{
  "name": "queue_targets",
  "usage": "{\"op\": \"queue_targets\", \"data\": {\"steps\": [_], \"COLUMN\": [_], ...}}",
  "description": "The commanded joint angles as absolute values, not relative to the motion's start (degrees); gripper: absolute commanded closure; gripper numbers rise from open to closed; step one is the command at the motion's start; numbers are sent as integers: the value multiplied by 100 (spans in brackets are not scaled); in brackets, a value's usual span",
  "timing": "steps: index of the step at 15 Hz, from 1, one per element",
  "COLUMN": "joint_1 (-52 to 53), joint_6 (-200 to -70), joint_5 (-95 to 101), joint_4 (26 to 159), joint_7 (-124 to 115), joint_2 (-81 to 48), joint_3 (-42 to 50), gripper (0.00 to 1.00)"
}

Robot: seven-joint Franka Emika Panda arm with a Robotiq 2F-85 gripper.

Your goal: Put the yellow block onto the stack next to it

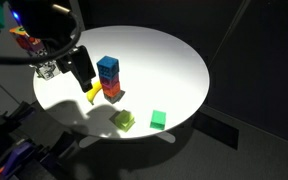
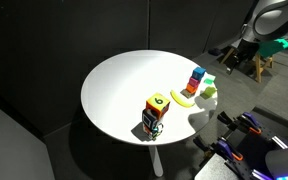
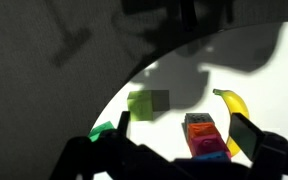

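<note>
The yellow block (image 1: 123,120) is a pale yellow-green cube lying alone on the round white table (image 1: 174,60). It also shows in the other exterior view (image 2: 208,92) and in the wrist view (image 3: 144,103). The stack (image 1: 108,78) stands upright beside it, with blue cubes above and red/orange at the base. It is seen in an exterior view (image 2: 196,80) and from above in the wrist view (image 3: 204,135). My gripper (image 1: 84,74) is open and empty. It hovers above the table by the stack, away from the yellow block. In the wrist view its fingers (image 3: 184,128) sit on either side of the stack.
A curved yellow banana piece (image 1: 92,93) lies against the stack's base on the gripper side. A brighter green cube (image 1: 158,119) sits near the yellow block. A patterned multicoloured object (image 2: 155,113) stands near the table edge. The surroundings are dark.
</note>
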State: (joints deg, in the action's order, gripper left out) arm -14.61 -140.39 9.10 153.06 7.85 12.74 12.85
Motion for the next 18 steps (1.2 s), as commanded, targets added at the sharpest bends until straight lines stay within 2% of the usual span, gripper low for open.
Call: {"op": "queue_targets", "data": {"steps": [1,12,18], "joint_1": [-1435,-1504,-1734], "joint_6": [-14186,-15543,-15556], "joint_5": [745,-216,-775], "joint_4": [15073,14598,14065], "joint_7": [1137,1952,2324], "joint_2": [865,-534,-1351], "joint_3": [1464,1522,1254], "gripper": [0,0,0]}}
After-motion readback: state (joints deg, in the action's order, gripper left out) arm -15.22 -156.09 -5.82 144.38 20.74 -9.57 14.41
